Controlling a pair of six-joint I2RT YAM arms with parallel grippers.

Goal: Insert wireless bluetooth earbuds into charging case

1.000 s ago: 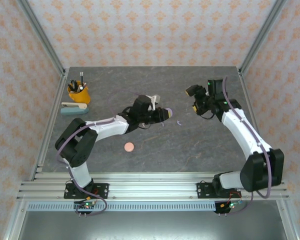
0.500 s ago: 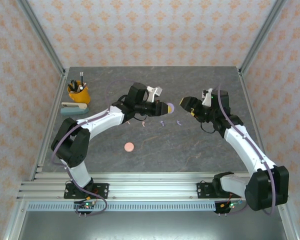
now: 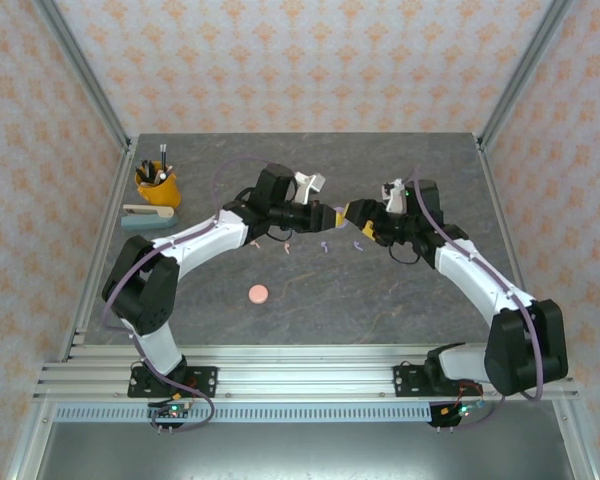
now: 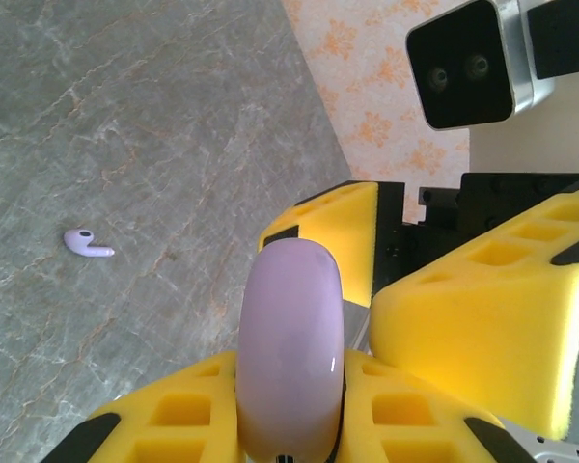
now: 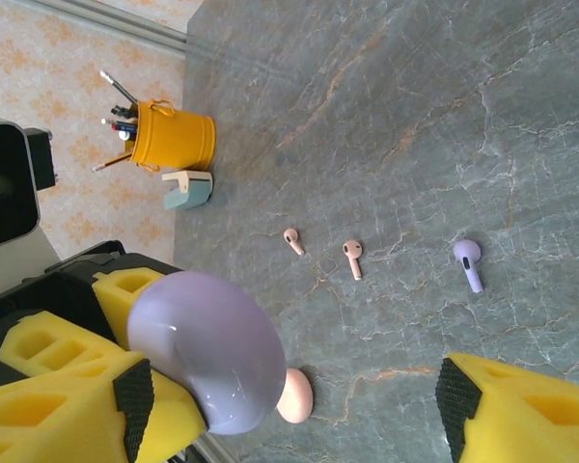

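Right arm (image 3: pixel 470 270) has reached inward; right gripper (image 3: pixel 360 220) gapes beside the lilac charging case (image 4: pixel 289 347). Left gripper (image 3: pixel 330 215) clamps it.

Peach wallpaper (image 3: pixel 300 60) with an orange floral motif is enclosing a grey marbled tabletop (image 3: pixel 380 300) on 3 sides. 2 aluminium posts (image 3: pixel 88 75) are rising at the back corners; even light is falling throughout.

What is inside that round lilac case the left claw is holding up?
Its inside is hidden: the glossy round lilac case looks closed, pinched edge-on in the left gripper. Two lilac earbuds lie on the grey stone-look table, so they aren't inside.
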